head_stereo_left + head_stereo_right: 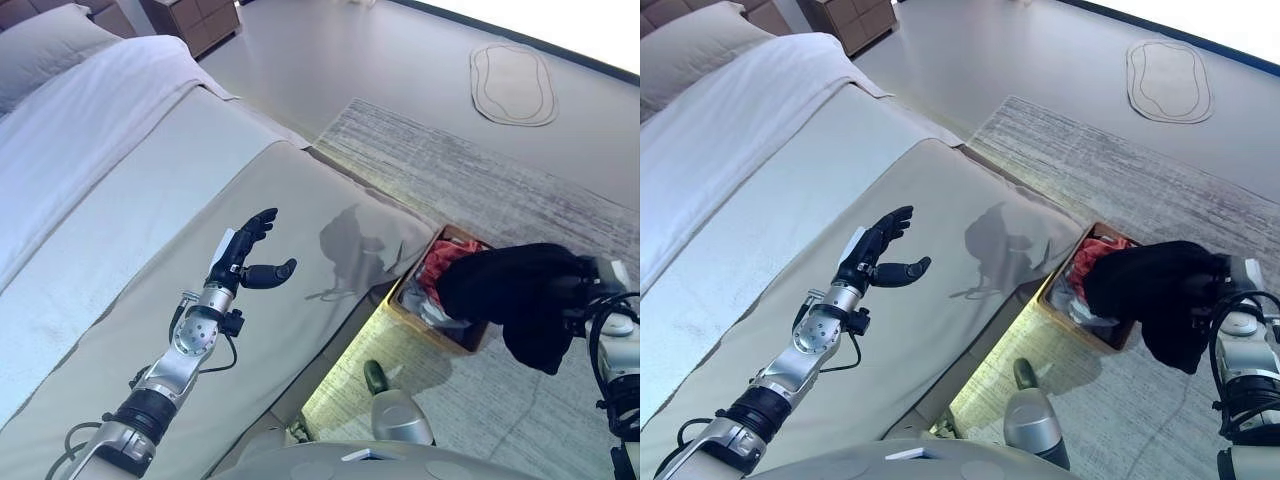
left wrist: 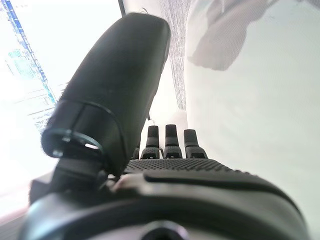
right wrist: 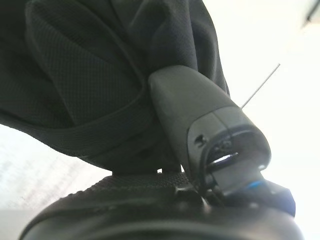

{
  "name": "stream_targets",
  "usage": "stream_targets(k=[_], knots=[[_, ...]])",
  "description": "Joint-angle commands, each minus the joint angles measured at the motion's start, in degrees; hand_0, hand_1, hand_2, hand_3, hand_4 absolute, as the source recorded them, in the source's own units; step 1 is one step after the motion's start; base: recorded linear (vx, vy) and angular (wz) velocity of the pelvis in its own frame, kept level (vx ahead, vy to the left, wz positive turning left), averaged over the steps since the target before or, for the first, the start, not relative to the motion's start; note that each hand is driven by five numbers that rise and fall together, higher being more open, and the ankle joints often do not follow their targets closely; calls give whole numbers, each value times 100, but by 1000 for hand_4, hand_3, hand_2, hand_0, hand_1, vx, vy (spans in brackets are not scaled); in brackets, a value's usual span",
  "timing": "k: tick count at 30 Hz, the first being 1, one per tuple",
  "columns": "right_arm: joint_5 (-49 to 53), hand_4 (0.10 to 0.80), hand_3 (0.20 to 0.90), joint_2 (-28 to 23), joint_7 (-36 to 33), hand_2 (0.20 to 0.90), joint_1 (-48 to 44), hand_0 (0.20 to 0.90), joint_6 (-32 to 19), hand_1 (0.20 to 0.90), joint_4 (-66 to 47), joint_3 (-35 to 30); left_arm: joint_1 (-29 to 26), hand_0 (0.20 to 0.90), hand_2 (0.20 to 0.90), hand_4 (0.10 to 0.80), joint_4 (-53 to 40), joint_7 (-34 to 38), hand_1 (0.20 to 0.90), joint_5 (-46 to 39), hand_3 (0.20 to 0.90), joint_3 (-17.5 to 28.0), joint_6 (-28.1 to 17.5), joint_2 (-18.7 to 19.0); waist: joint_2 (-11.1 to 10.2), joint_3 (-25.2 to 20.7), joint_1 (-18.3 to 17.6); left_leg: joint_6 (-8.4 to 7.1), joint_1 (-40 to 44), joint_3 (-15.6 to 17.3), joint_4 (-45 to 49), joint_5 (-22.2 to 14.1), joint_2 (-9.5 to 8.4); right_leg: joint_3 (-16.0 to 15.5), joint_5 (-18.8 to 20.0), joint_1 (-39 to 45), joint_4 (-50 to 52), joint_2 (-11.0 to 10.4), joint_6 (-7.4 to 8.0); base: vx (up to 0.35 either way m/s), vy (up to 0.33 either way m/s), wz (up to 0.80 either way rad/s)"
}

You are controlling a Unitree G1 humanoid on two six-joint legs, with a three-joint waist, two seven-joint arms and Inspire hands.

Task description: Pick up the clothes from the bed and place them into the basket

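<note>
A black garment [image 1: 520,295] hangs bunched in the air over the right part of the wooden basket [image 1: 415,322], which stands on the rug beside the bed. My right hand [image 3: 210,125] is shut on this black cloth [image 3: 85,75], with the thumb pressed into its folds. Red and white clothes [image 1: 1090,255] lie inside the basket. My left hand [image 1: 250,255] hovers open above the grey bedspread [image 1: 150,260], fingers straight, holding nothing. No clothes show on the bed near it.
The bed fills the left half, with a white sheet and pillow [image 1: 50,45] at its head. A grey rug [image 1: 480,180] lies under the basket. A small oval mat [image 1: 512,82] sits far off on the floor. Wooden furniture [image 1: 195,20] stands behind the bed.
</note>
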Motion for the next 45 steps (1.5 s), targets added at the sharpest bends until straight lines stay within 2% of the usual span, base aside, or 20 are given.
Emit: stream_targets(k=[1, 11, 12, 13, 15, 16, 17, 31, 37, 42, 45], knots=[[128, 100, 200, -298, -62, 300, -940, 300, -485, 300, 414, 34, -637, 900, 900, 800, -285, 63, 900, 11, 900, -53, -347, 101, -174, -304, 245, -275, 413, 48, 43, -466, 316, -210, 10, -173, 254, -108, 46, -15, -37, 3], [369, 100, 200, -216, 62, 300, -1857, 300, -406, 300, 1615, 406, -867, 900, 900, 800, -210, 13, 900, -145, 900, -288, -314, 108, -25, -270, 442, -295, 394, -84, 43, -441, 298, -329, 6, -112, 202, -148, 20, -9, -13, 3], [379, 138, 238, -202, 71, 333, -1914, 333, -428, 333, 1665, 443, -878, 900, 900, 800, -196, 19, 900, -153, 900, -290, -325, 104, -8, -269, 458, -304, 387, -103, 43, -437, 299, -341, 4, -110, 199, -157, 18, -12, -4, 9], [375, 276, 376, -194, 67, 451, -1931, 451, -431, 451, 1663, 459, -885, 900, 900, 800, -194, 22, 900, -160, 900, -291, -324, 107, -3, -269, 465, -307, 382, -110, 43, -434, 299, -347, 5, -110, 197, -162, 18, -21, -9, 8], [394, 383, 483, -172, 31, 542, -1975, 542, -448, 542, 1630, 498, -889, 900, 900, 800, -183, 17, 900, -209, 900, -277, -336, 139, 19, -266, 493, -313, 363, -144, 43, -422, 300, -383, 7, -105, 190, -181, 16, -25, -17, 6], [396, 646, 746, -168, 18, 768, -2002, 768, -446, 768, 1618, 510, -898, 900, 900, 800, -186, 13, 900, -224, 900, -274, -326, 152, 21, -266, 502, -314, 356, -154, 43, -420, 299, -390, 8, -104, 189, -182, 17, -19, -18, 8], [373, 800, 900, -159, 19, 900, -2020, 900, -447, 900, 1587, 514, -900, 900, 900, 800, -195, 18, 900, -227, 900, -276, -312, 154, 24, -268, 507, -315, 349, -160, 43, -417, 299, -400, 9, -102, 186, -185, 19, -10, -10, 6], [149, 800, 900, -139, 18, 900, -2289, 900, -236, 900, 1442, 686, -805, 900, 900, 800, -62, 64, 900, -239, 900, -271, -411, 117, -43, -338, 605, -320, 301, -246, 43, -392, 314, -484, 18, -44, 126, -181, 10, -1, 1, 4], [144, 800, 900, -49, 84, 900, -2230, 900, -223, 900, 1597, 714, -772, 900, 900, 800, 7, 107, 900, -205, 900, -213, -409, 145, -145, -376, 681, -314, 270, -296, 43, -363, 348, -532, 32, 5, 89, -176, 1, 0, 0, 0], [3, 800, 900, 34, -161, 900, -2140, 900, -336, 900, 1323, 773, -734, 900, 900, 800, 102, 171, 900, -249, 900, -156, -269, 132, -219, -426, 734, -297, 268, -379, 43, -348, 354, -582, 33, 64, 85, -181, -3, 7, -6, 6], [-225, 800, 900, 129, -522, 900, -2148, 900, -404, 900, 748, 947, -649, 900, 900, 800, 205, 236, 900, -358, 900, -109, -168, 59, -274, -465, 782, -279, 267, -464, 43, -342, 343, -614, 23, 122, 81, -188, -10, 13, -4, 9]])
